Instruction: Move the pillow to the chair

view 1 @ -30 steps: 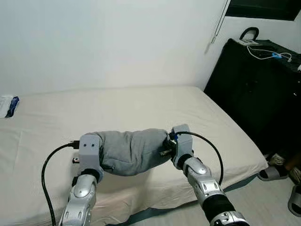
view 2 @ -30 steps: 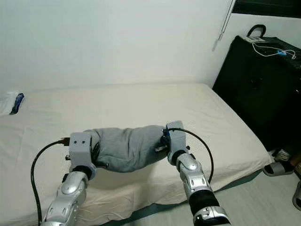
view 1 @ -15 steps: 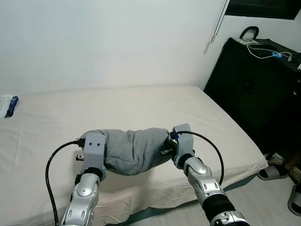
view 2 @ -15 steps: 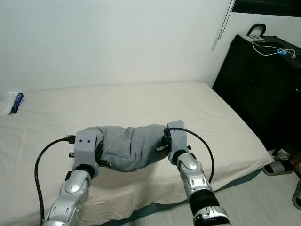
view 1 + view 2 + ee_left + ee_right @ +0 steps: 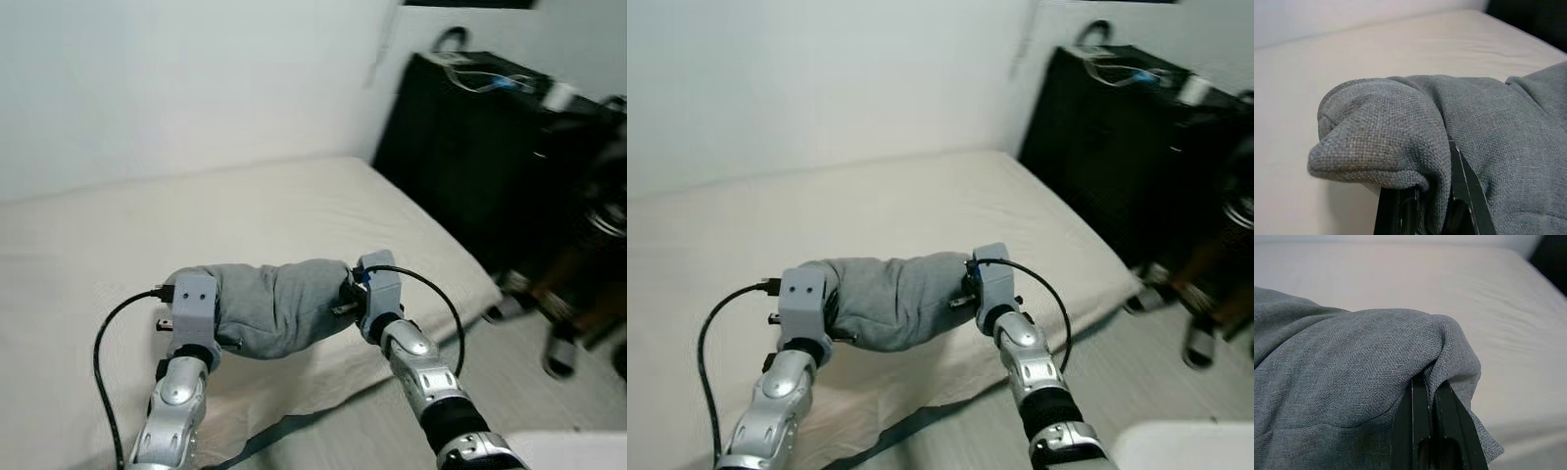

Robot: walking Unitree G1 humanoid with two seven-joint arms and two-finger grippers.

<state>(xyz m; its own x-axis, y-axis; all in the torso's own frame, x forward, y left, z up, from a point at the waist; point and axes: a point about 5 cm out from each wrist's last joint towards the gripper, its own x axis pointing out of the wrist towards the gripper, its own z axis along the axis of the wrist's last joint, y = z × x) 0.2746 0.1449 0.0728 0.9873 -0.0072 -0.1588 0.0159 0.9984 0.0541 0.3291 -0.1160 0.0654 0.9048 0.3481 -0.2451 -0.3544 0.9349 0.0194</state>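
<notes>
Left eye view has the grey pillow (image 5: 277, 308) slung sideways between both arms, long axis running left to right, held up just above the near edge of the bed (image 5: 225, 211). The left gripper (image 5: 1422, 210) has its black fingers clamped tight on the pillow's left corner, fabric bunched over them, and the right gripper (image 5: 1425, 431) is pinched closed on the right corner the same way. Bare mattress stretches behind the pillow toward the white wall (image 5: 176, 78); the bed's foot edge drops off to the right of the pillow, with pale floor (image 5: 509, 362) beyond it. A black cabinet (image 5: 470, 147) stands past that edge, and blurry dark shapes sit on the floor near it. Compared with half a second ago the whole scene has slid left, so the camera has turned right, and it's blurrier; the pillow sits the same between the arms.
</notes>
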